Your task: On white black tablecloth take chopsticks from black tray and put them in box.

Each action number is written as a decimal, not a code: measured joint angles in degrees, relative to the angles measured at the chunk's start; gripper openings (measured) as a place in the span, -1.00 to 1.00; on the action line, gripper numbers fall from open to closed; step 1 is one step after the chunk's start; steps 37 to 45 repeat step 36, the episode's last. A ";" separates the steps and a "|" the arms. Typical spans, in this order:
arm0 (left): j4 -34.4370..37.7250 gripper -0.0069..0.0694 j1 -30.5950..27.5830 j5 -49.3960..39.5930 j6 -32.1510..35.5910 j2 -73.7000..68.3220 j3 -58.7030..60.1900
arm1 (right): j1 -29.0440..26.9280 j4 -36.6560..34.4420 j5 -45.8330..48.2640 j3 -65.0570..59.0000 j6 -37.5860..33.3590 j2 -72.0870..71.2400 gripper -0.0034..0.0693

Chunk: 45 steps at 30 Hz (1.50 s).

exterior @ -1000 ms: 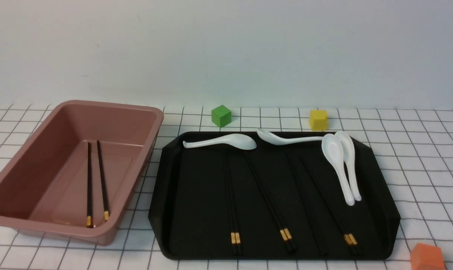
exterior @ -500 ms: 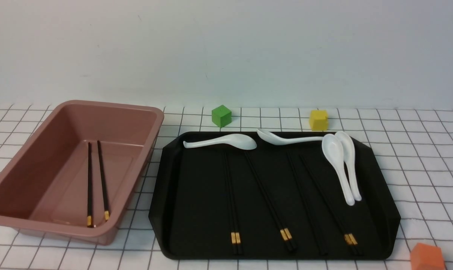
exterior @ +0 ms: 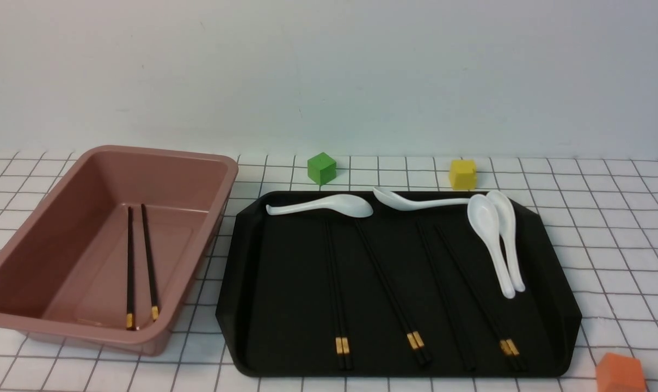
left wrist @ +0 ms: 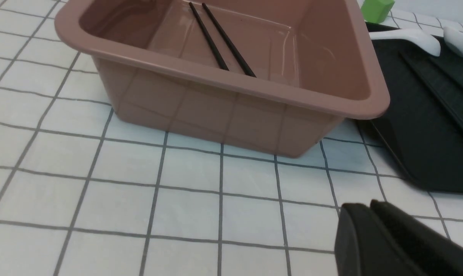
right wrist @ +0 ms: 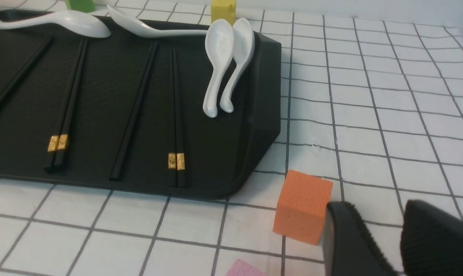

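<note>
The black tray [exterior: 252,305] lies on the grid tablecloth [exterior: 606,245] and holds several black chopsticks with gold bands [exterior: 337,294], also seen in the right wrist view [right wrist: 176,115]. The pink-brown box [exterior: 143,155] stands left of the tray with one pair of chopsticks [exterior: 141,261] on its floor, also seen in the left wrist view [left wrist: 220,38]. Neither gripper shows in the front view. My left gripper [left wrist: 363,206] is shut and empty, low over the cloth in front of the box. My right gripper [right wrist: 377,209] is open and empty over the cloth by the tray's near right corner.
Several white spoons [exterior: 329,206] lie along the tray's far side and right part [exterior: 492,239]. A green cube [exterior: 321,167] and a yellow cube [exterior: 462,173] sit behind the tray. An orange cube [right wrist: 302,205] sits right beside my right gripper's finger.
</note>
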<state>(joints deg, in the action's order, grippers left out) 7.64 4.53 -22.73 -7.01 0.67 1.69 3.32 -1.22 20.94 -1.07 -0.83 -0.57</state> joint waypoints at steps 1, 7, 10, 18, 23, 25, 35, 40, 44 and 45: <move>0.00 -0.71 0.00 0.00 0.00 0.00 0.00 | 0.00 0.00 0.00 0.00 0.00 0.00 -0.25; 0.00 -0.71 0.00 0.00 0.00 0.00 0.00 | 0.00 0.00 0.00 0.00 0.00 0.00 -0.25; 0.00 -0.71 0.00 0.00 0.00 0.00 0.00 | 0.00 0.00 0.00 0.00 0.00 0.00 -0.25; 0.00 -0.68 0.00 0.00 0.00 0.00 0.00 | 0.00 0.00 0.00 0.00 0.00 0.00 -0.25; 0.00 -0.66 0.00 0.00 0.00 0.00 0.00 | 0.00 0.00 0.00 0.00 0.00 0.00 -0.25; 0.00 -0.66 0.00 0.00 0.00 0.00 0.00 | 0.00 0.00 0.00 0.00 0.00 0.00 -0.25; -0.05 -0.63 0.00 0.00 0.00 0.00 0.00 | 0.00 0.00 0.00 0.00 0.00 0.00 -0.25; -0.05 -0.63 0.00 0.00 0.00 0.00 0.00 | 0.00 0.00 0.00 0.00 0.00 0.00 -0.25; -0.05 -0.63 0.00 0.00 0.00 0.00 0.00 | 0.00 0.00 0.00 0.00 0.00 0.00 -0.25; -0.05 -0.63 0.00 0.00 0.00 0.00 0.00 | 0.00 0.00 0.00 0.00 0.00 0.00 -0.25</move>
